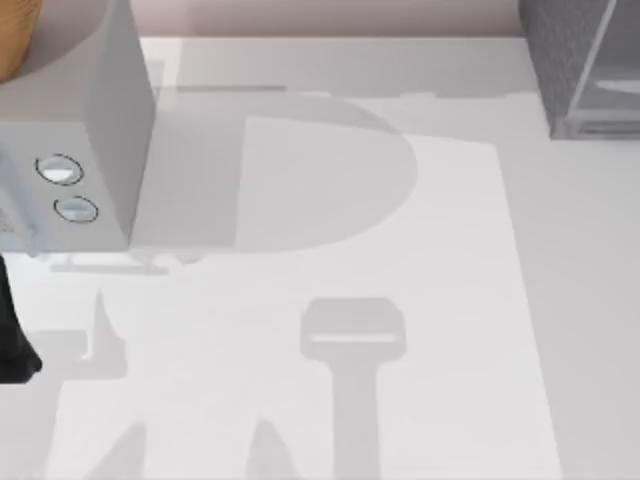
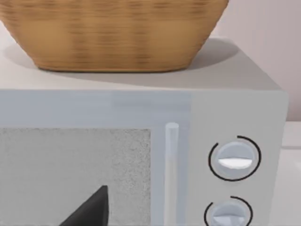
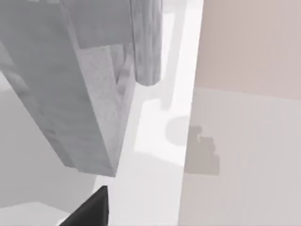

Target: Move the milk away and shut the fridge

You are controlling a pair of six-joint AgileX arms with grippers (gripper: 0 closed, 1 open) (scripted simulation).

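Right end effector (image 3: 89,209) hangs close beside the fridge (image 1: 585,65) at the bench's (image 1: 330,400) far right; whether its fingers are apart I cannot tell. Judging by this, door-shutting is in hand, calling for a push on the door panel. Left arm (image 1: 15,340) idles facing the microwave (image 2: 197,141) and basket (image 2: 113,33).

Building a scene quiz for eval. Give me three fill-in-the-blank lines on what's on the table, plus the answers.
1. The woven basket sits on top of the light grey box with ____ round dials.
2. In the top view, that dial box stands at the table's ____ side.
3. The dark speckled fridge is in the top view's far ____ corner.

Missing words: two; left; right
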